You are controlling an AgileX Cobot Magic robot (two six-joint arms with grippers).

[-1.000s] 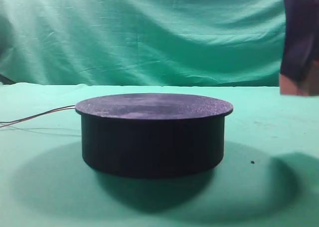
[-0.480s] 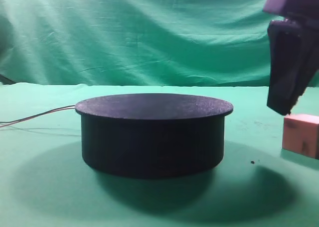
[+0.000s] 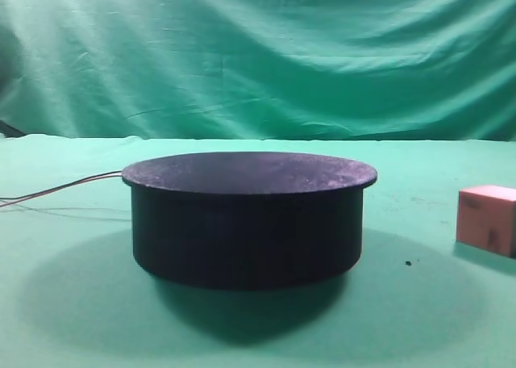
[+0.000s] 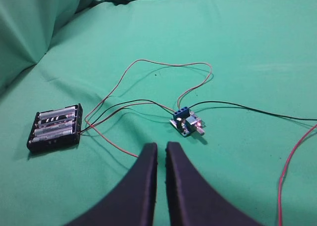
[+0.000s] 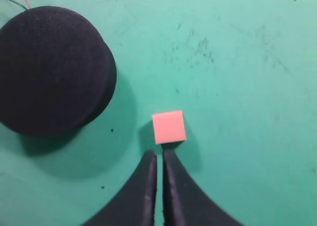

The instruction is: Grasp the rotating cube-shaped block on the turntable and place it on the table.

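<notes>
Since the earlier exterior frames, the right arm has left the exterior high view; it stood over the block at the right edge half a second ago. One second ago a dark shape holding something tan filled the upper right corner of that view. The cube-shaped block is unchanged in place from half a second ago: it rests on the table, off the turntable, near the right edge at about 3 o'clock from the disc, well apart from its wall.

In the right wrist view the cube-shaped block shows one pinkish top face, lying on the green cloth at roughly 4 o'clock from the turntable, with a strip of bare cloth between them. The right gripper sits at 6 o'clock from the block, just beside its lower edge in this view. Its fingers stand together with only a thin slit between them and hold nothing.

The turntable top is bare. Thin red wires trail from its left side toward 9 o'clock.

In the left wrist view the left gripper has its fingers together, a narrow gap between the tips, nothing clamped. A small circuit board lies at about 1 o'clock from the tips, and a black battery holder at about 9 o'clock, joined by red and black wires.
</notes>
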